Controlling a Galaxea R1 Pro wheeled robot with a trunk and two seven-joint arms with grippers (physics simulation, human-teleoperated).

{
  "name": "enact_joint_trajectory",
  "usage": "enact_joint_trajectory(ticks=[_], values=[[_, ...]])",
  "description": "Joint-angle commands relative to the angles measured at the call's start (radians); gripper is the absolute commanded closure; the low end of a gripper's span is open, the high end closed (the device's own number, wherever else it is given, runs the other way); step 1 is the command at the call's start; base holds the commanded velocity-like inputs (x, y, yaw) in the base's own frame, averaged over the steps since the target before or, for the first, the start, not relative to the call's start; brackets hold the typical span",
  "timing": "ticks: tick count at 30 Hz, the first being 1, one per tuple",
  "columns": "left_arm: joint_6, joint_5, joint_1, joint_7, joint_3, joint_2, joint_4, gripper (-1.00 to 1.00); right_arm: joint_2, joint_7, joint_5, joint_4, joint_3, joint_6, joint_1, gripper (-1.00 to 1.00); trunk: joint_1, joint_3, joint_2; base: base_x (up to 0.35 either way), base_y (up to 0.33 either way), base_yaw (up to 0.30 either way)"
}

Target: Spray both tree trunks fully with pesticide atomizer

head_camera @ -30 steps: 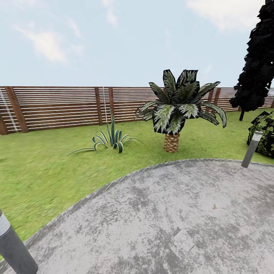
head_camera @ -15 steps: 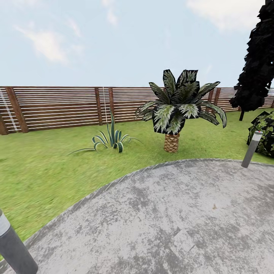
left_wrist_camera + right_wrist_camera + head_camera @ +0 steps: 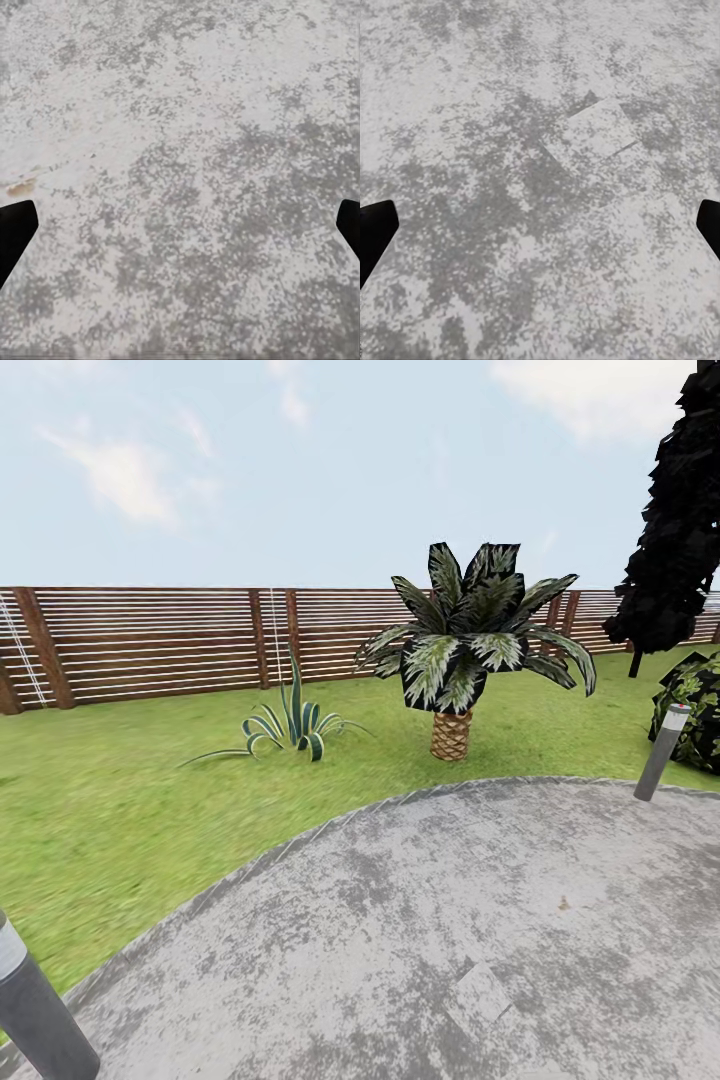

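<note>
Outdoors, the robot's head camera looks across a mottled grey paved circle [image 3: 470, 930] toward the lawn [image 3: 130, 810] of the garden, closed off by a reddish-brown slat fence [image 3: 150, 640]. A short palm with a woven tan trunk [image 3: 452, 735] stands just beyond the paving's edge, a spiky striped plant [image 3: 293, 728] to its left, a dark cypress-like tree [image 3: 675, 520] and a leafy shrub [image 3: 695, 710] at the far right. Two grey bollard lights mark the paving's rim, one at right [image 3: 660, 752] and one in the lower left corner [image 3: 35, 1010].

The pesticide atomizer and the two grey-trunked trees named in the task are not among these plants, so their place cannot be told from here.

Both wrist cameras point down at bare paving. The left pincer [image 3: 180, 225] has its dark fingertips [image 3: 15, 229] spread wide with nothing between them; the right pincer [image 3: 540, 225] stands equally wide apart, its fingertips [image 3: 375, 229] framing a pale square patch [image 3: 596, 131] on the ground.

The risk now is one of direction: the palm or the cypress could be mistaken for a target tree, and a turn of the base could clip the near bollard.
</note>
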Motion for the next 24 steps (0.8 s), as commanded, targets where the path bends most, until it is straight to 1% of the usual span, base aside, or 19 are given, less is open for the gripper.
enact_joint_trajectory(ticks=[1, 7, 9, 17, 21, 24], values=[[-0.004, -0.001, 0.002, -0.001, 0.001, 0.000, 0.002, -1.00, 0.000, 0.000, 0.001, 0.001, 0.000, -0.003, -0.001, -1.00, 0.000, -0.001, -0.001, 0.000, 0.000, 0.000], [-0.004, 0.002, 0.009, 0.001, 0.005, 0.002, 0.004, -1.00, 0.000, -0.001, 0.002, 0.002, 0.001, -0.003, -0.001, -1.00, 0.000, -0.001, -0.001, 0.000, 0.000, -0.006], [-0.004, 0.003, 0.010, 0.002, 0.006, 0.002, 0.004, -1.00, 0.000, -0.001, 0.002, 0.002, 0.001, -0.003, -0.001, -1.00, 0.000, -0.001, -0.001, 0.000, 0.000, -0.133], [-0.005, -0.002, 0.009, 0.000, 0.005, 0.003, 0.004, -1.00, 0.000, -0.002, 0.000, 0.002, -0.001, -0.003, -0.001, -1.00, 0.000, -0.001, -0.001, -0.020, 0.000, -0.254], [-0.005, -0.003, 0.009, 0.000, 0.005, 0.002, 0.002, -1.00, 0.000, -0.002, 0.000, 0.002, -0.002, -0.003, -0.001, -1.00, 0.000, -0.001, -0.001, -0.193, 0.061, -0.266], [-0.005, -0.003, 0.009, 0.000, 0.006, 0.003, 0.002, -1.00, 0.000, -0.003, 0.000, 0.002, -0.003, -0.003, -0.001, -1.00, 0.000, -0.001, -0.001, -0.271, 0.170, -0.266]])
